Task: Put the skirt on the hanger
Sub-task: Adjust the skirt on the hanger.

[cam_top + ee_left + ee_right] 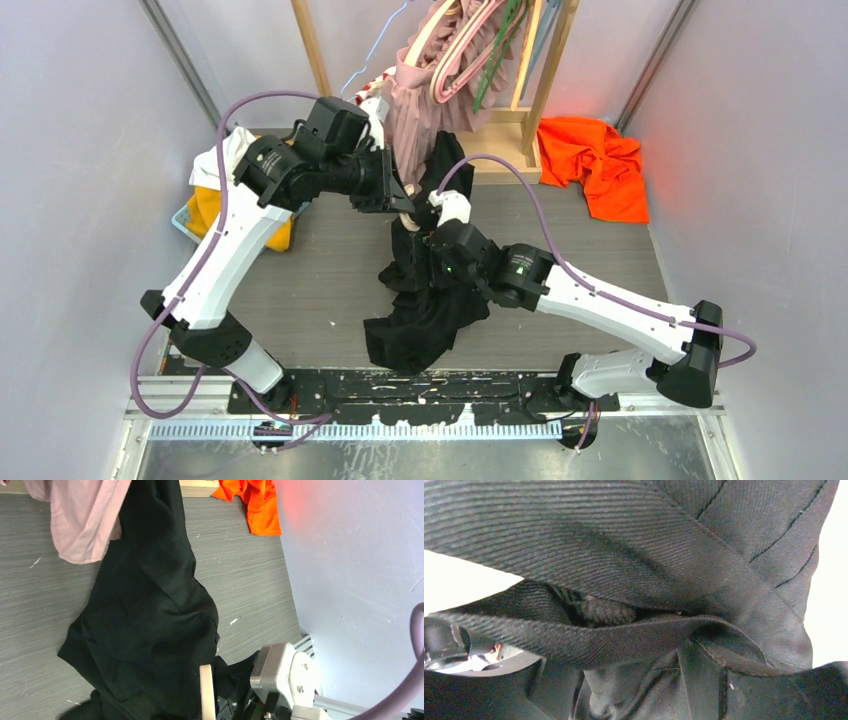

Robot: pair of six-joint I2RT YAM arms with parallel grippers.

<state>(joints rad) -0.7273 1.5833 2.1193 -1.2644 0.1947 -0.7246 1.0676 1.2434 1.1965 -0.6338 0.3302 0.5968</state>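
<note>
The black skirt [425, 310] hangs in a bunch from mid-air down onto the grey table, and it takes up the middle of the left wrist view [150, 620] and fills the right wrist view [624, 555]. A pale wooden hanger [207, 692] pokes up at the bottom of the left wrist view against the skirt. My left gripper [398, 195] is shut on this hanger [406, 207] at the skirt's top. My right gripper [437, 222] is just below it, pushed into the fabric. Its jaws [634, 690] stand wide apart with skirt folds draped between them.
A wooden rack [545, 90] at the back carries a pink garment [415, 100] and pink and green hangers [470, 50]. An orange cloth [600, 160] lies back right. A bin with yellow and white cloth [215, 200] sits at the left wall. Walls close both sides.
</note>
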